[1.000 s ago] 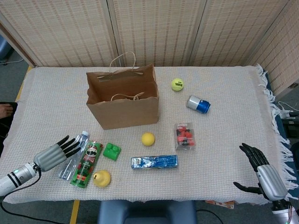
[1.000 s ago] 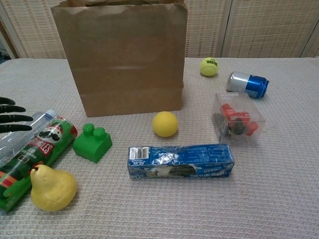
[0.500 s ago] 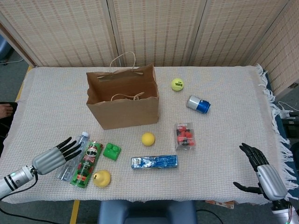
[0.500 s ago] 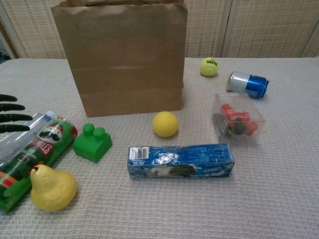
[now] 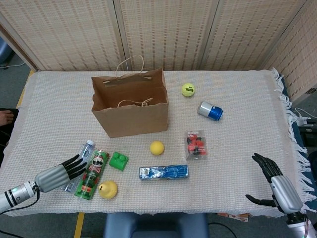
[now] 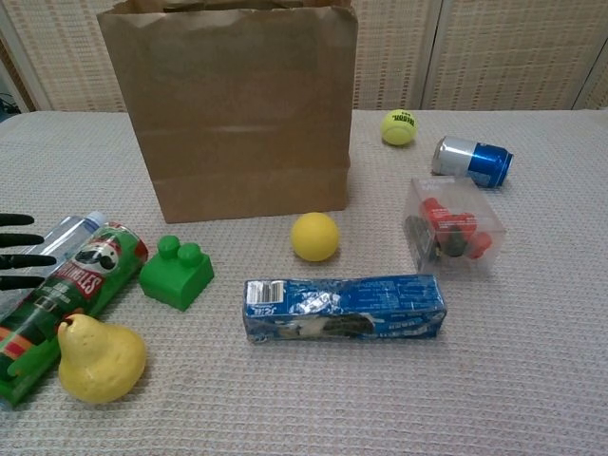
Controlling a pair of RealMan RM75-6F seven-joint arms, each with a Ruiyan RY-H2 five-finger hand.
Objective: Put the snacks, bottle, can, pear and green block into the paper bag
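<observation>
We are lining up the first pick, nothing bagged yet.
Our left hand (image 5: pixel 55 173), fingers spread and empty, hovers over the bottle (image 5: pixel 78 165) at the bag's (image 5: pixel 130 119) seven o'clock (right hand (image 5: pixel 277 187) open, idle); next we must close on it.

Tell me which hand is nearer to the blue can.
Right. The right hand hovers open at the table's near right edge, well in front of the blue can. The left hand is farther off, at the near left corner beside the water bottle.
</observation>
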